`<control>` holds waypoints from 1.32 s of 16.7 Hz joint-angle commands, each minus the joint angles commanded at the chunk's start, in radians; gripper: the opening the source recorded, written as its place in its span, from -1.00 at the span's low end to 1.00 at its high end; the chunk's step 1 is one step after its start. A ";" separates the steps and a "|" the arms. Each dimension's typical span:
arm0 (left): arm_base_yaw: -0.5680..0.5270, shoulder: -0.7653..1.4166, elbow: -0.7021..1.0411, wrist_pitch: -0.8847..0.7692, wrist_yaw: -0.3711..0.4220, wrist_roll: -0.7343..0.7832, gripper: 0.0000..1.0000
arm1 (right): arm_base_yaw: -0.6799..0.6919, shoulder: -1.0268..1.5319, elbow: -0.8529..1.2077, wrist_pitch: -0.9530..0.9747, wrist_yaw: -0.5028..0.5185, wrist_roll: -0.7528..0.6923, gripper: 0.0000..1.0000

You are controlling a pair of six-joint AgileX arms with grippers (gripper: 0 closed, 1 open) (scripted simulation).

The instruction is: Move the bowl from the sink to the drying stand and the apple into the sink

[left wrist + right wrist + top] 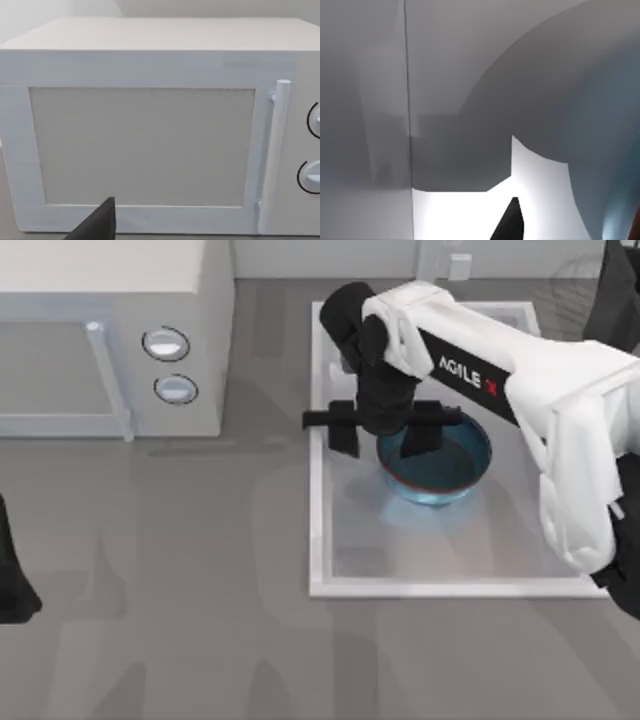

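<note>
- The right gripper (382,440) hangs over the left rim of the bowl (445,475), which sits inside the sink (318,530), toward its back half and nearer the left wall than the right.
- Its jaws are spread: one dark finger stands outside the bowl's left edge, the other reaches down inside the bowl, so the rim lies between them. I judge nothing is pinched yet.
- The step in hand looks like taking the bowl by its rim. To do it well, the jaws should sink until the pads straddle the wall squarely, then close firmly; the glaze is glossy and the wall curved, so a shallow bite could slip.
- The lift should go straight up until the bowl clears the sink's raised rim, before any swing toward the drying stand (572,285), faintly seen at the far right corner of the surface.
- The right arm reaches in from the right of the surface, its white forearm crossing diagonally over the sink, the wrist bent steeply downward.
- The right wrist view shows the pale sink floor and wall with the bowl's blue curve (620,150) close by.
- The left gripper (10,585) is parked at the left edge of the surface, facing the microwave (145,145); whether its jaws are apart I cannot tell.
</note>
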State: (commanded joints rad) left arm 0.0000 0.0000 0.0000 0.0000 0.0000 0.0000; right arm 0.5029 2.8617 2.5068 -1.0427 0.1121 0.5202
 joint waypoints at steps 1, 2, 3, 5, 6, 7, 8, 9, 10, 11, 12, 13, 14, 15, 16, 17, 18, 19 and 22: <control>0.000 0.000 0.000 0.000 0.000 0.000 1.00 | 0.000 0.000 0.000 0.000 0.000 0.000 -0.21; 0.000 0.000 0.000 0.000 0.000 0.000 1.00 | 0.000 0.000 0.000 0.000 0.000 0.000 -0.36; 0.000 0.000 0.000 0.000 0.000 0.000 1.00 | 0.000 0.000 0.000 0.000 0.000 0.000 -0.51; 0.000 0.000 0.000 0.000 0.000 0.000 1.00 | 0.000 0.000 0.000 0.000 0.000 0.000 -0.81; 0.000 0.000 0.000 0.000 0.000 0.000 1.00 | 0.000 0.000 0.000 0.000 0.000 0.000 -0.96; 0.000 0.000 0.000 0.000 0.000 0.000 1.00 | 0.000 0.000 0.000 0.000 0.000 0.000 -1.00; 0.000 0.000 0.000 0.000 0.000 0.000 1.00 | 0.000 0.000 0.000 0.000 0.000 0.000 -1.00; 0.000 0.000 0.000 0.000 0.000 0.000 1.00 | 0.000 0.000 0.000 0.000 0.000 0.000 -1.00; 0.000 0.000 0.000 0.000 0.000 0.000 1.00 | 0.000 0.000 0.000 0.000 0.000 0.000 -1.00; 0.000 0.000 0.000 0.000 0.000 0.000 1.00 | 0.000 0.000 0.000 0.000 0.000 0.000 -1.00; 0.000 0.000 0.000 0.000 0.000 0.000 1.00 | 0.000 0.000 0.000 0.000 0.000 0.000 -1.00; 0.000 0.000 0.000 0.000 0.000 0.000 1.00 | 0.000 0.000 0.000 0.000 0.000 0.000 -1.00; 0.000 0.000 0.000 0.000 0.000 0.000 1.00 | 0.000 0.000 0.000 0.000 0.000 0.000 -1.00; 0.000 0.000 0.000 0.000 0.000 0.000 1.00 | -0.003 -0.008 -0.004 0.000 0.001 0.000 -1.00; 0.000 0.000 0.000 0.000 0.000 0.000 1.00 | -0.002 -0.009 -0.005 -0.001 0.001 0.001 -1.00; 0.000 0.000 0.000 0.000 0.000 0.000 1.00 | 0.004 -0.021 -0.012 -0.008 0.001 0.007 -1.00; 0.000 0.000 0.000 0.000 0.000 0.000 1.00 | 0.016 -0.043 -0.025 -0.020 0.003 0.017 -1.00; 0.000 0.000 0.000 0.000 0.000 0.000 1.00 | 0.032 -0.076 -0.046 -0.037 0.004 0.032 -1.00; 0.000 0.000 0.000 0.000 0.000 0.000 1.00 | 0.100 -0.238 -0.137 -0.109 0.012 0.098 -1.00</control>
State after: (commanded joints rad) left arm 0.0000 0.0000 0.0000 0.0000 0.0000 0.0000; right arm 0.6030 2.6242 2.3699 -1.1519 0.1238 0.6181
